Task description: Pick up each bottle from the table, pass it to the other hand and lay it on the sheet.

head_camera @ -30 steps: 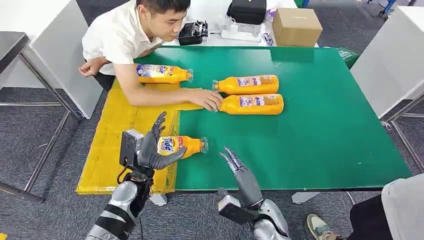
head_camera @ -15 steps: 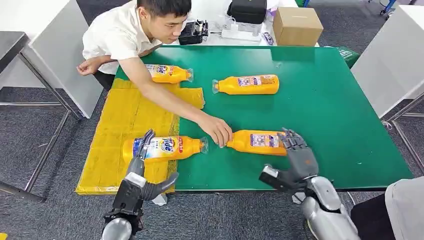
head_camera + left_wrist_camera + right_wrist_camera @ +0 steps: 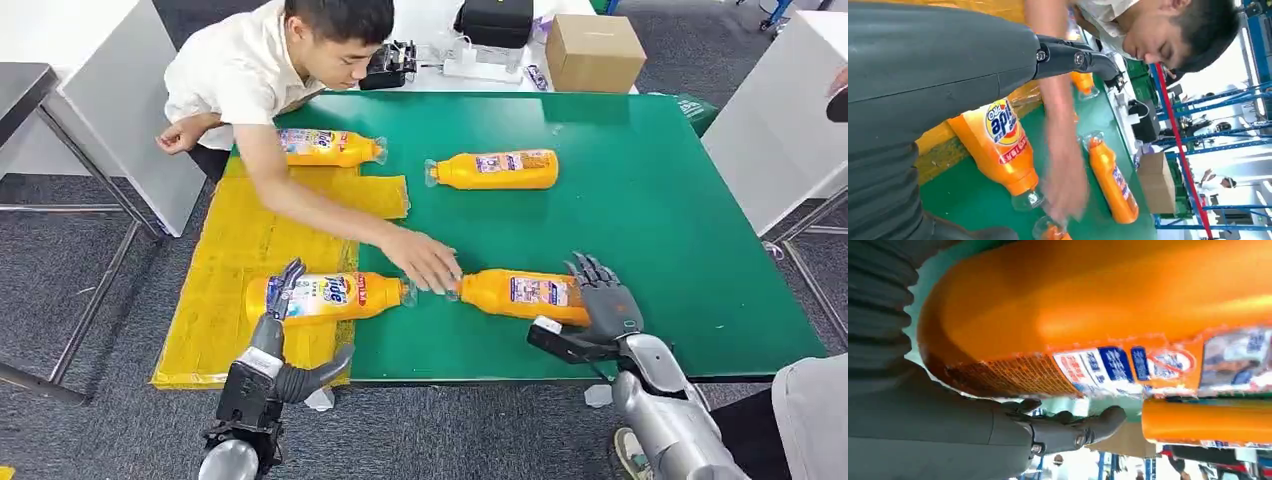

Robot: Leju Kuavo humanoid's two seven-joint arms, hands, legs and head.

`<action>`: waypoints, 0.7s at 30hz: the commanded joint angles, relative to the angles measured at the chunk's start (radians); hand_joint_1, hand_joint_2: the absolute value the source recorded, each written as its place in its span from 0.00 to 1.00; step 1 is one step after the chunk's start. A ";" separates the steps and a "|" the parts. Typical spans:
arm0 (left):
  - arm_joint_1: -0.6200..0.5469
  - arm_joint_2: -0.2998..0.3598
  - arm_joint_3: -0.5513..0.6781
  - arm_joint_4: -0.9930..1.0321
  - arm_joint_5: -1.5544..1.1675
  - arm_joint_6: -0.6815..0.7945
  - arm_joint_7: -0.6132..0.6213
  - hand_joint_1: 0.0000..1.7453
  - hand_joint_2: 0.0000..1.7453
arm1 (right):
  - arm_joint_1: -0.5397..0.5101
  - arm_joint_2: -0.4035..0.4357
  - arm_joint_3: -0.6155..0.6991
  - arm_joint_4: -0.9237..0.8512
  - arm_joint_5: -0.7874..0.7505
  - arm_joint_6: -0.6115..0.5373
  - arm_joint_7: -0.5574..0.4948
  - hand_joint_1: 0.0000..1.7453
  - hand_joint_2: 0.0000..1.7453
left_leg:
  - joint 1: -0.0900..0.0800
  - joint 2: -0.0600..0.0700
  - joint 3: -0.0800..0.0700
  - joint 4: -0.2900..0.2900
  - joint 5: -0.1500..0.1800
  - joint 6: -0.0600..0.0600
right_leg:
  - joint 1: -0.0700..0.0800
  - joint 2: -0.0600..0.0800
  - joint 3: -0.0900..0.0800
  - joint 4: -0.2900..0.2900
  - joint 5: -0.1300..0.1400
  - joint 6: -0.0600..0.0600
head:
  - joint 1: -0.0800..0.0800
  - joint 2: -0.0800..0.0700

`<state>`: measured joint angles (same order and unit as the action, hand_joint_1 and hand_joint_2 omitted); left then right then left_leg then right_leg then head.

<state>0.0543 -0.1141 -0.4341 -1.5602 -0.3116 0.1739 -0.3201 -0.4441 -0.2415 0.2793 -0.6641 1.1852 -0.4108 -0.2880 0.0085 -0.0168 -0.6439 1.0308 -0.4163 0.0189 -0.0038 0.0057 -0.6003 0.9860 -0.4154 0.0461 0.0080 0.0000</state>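
Note:
An orange bottle [image 3: 520, 295] [image 3: 1098, 300] lies on the green table [image 3: 680, 220] near its front edge. My right hand [image 3: 598, 308] [image 3: 1063, 432] is at the bottle's base, fingers spread over it and thumb under it, with no firm grip visible. A person's hand [image 3: 425, 262] [image 3: 1063, 185] hovers by its cap. A second orange bottle [image 3: 325, 297] [image 3: 1003, 145] lies on the yellow sheet [image 3: 240, 240]. My left hand [image 3: 280, 345] [image 3: 923, 75] is open just in front of it, fingertips at its base. A third bottle [image 3: 325, 147] lies at the sheet's far end.
Another orange bottle [image 3: 495, 169] [image 3: 1110, 182] lies mid-table. The person leans in from the far left corner. A cardboard box [image 3: 592, 52] and black gear [image 3: 493, 22] sit on the white table behind. A second person's leg [image 3: 805, 420] is at the front right.
The head view did not shift. The person's hand reached forward to the near bottle's cap. My right hand moved to that bottle's base. My left hand rose slightly.

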 commanded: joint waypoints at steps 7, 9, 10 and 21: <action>-0.114 0.013 -0.031 0.120 0.062 -0.022 -0.019 0.00 1.00 | -0.150 0.024 0.082 0.342 0.004 0.272 0.001 1.00 1.00 | 0.000 0.001 0.016 -0.003 0.000 0.000 | 0.000 -0.001 0.003 -0.004 -0.001 -0.002 | 0.000 0.000; -0.115 0.013 -0.034 0.124 0.066 -0.021 -0.021 0.00 1.00 | -0.143 0.027 0.069 0.342 -0.016 0.282 -0.011 1.00 1.00 | 0.000 0.000 0.017 -0.003 -0.001 0.000 | 0.000 -0.001 0.005 -0.005 -0.002 -0.002 | 0.000 0.000; -0.118 0.014 -0.036 0.128 0.070 -0.022 -0.024 0.00 1.00 | -0.140 0.028 0.059 0.345 -0.034 0.306 -0.025 1.00 1.00 | 0.000 0.000 0.017 -0.003 0.000 0.001 | 0.001 -0.001 0.006 -0.005 -0.002 -0.001 | 0.001 0.000; -0.124 0.014 -0.040 0.133 0.078 -0.024 -0.027 0.00 1.00 | -0.130 0.025 0.051 0.342 -0.053 0.322 -0.039 1.00 1.00 | 0.001 0.001 0.020 -0.003 -0.002 0.002 | 0.001 0.000 0.014 -0.005 -0.001 0.001 | 0.000 0.000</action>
<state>-0.0285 -0.1144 -0.4513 -1.4950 -0.2377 0.1537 -0.3479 -0.6285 -0.2327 0.3193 -0.4211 1.1330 -0.1236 -0.3269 0.0085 -0.0136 -0.6263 1.0309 -0.4184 0.0213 -0.0036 0.0086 -0.5849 0.9837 -0.4156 0.0484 0.0080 0.0000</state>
